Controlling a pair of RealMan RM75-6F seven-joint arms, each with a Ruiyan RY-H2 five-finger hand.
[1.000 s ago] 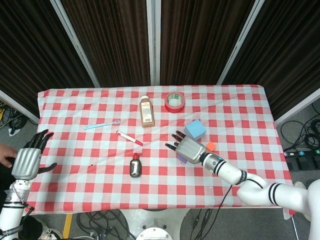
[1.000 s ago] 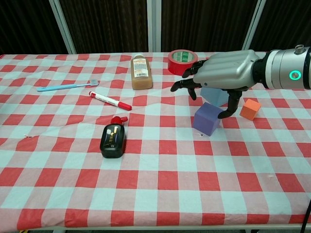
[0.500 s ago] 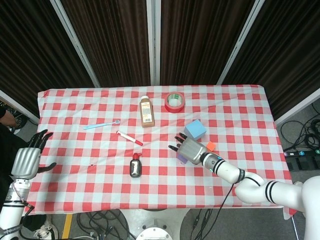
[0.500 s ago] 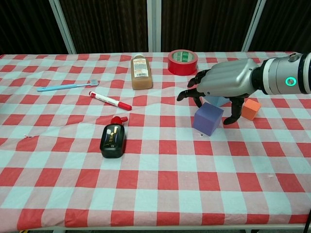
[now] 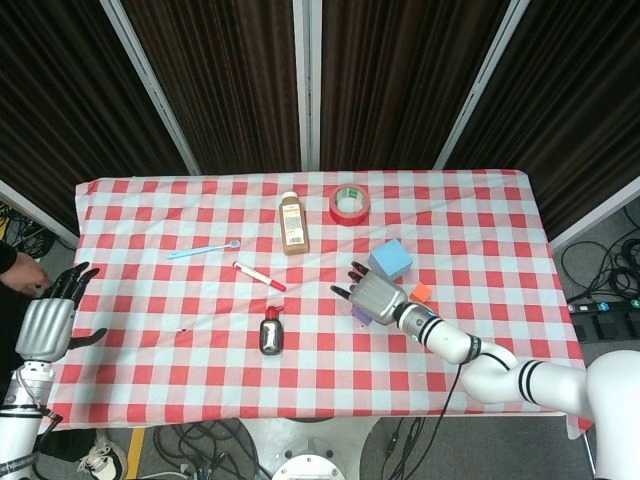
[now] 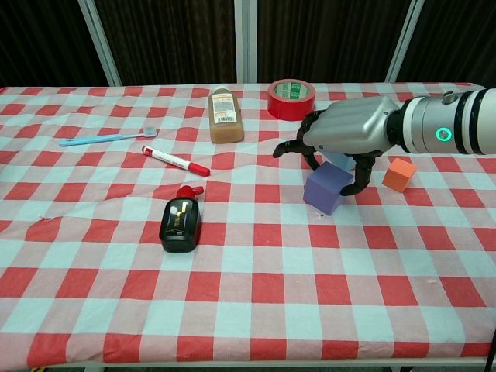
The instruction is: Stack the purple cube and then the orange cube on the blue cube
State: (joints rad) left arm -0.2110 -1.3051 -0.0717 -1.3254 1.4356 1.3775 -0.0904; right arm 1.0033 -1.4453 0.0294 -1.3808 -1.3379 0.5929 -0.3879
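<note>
Right hand (image 6: 345,132): lowered since a second ago, fingers now curled around purple cube (image 6: 328,191), right of table (image 6: 248,325) centre; grasp forming. Blue cube (image 5: 391,259), orange cube (image 6: 399,175) adjacent. Left hand (image 5: 45,325): spread, empty.

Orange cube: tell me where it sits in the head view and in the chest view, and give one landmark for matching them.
Head view: orange cube right of centre, just right of the right hand.
Chest view: orange cube far right, beside the right hand.
Shared landmark: red tape roll at the table's far side.
</note>
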